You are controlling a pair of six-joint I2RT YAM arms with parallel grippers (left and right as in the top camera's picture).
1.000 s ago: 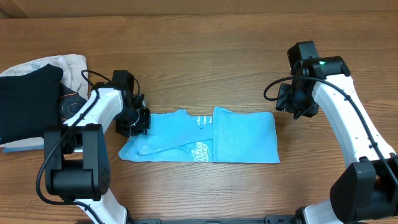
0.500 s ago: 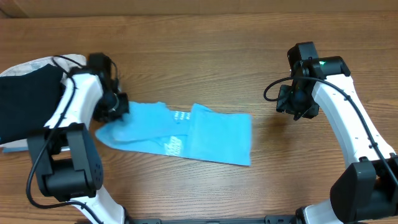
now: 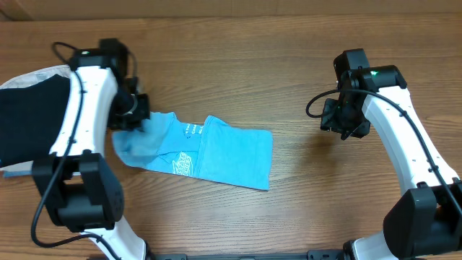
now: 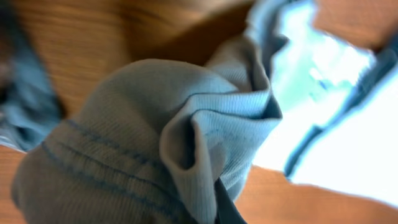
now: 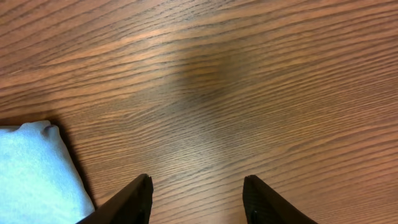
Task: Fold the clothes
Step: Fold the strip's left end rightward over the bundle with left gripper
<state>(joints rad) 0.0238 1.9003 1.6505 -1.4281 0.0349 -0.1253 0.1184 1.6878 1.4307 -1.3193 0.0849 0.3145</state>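
On the wooden table point(image 3: 289, 58) our left claw point(image 3: 134, 121) clamps the bunched end of the folded blue shirt point(image 3: 216, 153), likely to drag it aside, while our right claw point(image 5: 199, 200) hangs half open, empty, well apart.

A bunched fold of the light blue T-shirt point(image 4: 155, 143) fills most of the view, close and partly blurred. Its ribbed knit is gathered into a pinched ridge, with two rows of stitching across the lower left. Behind it shows the wooden table point(image 4: 93, 37), and a brighter, unfocused stretch of the same cloth lies at the upper right.
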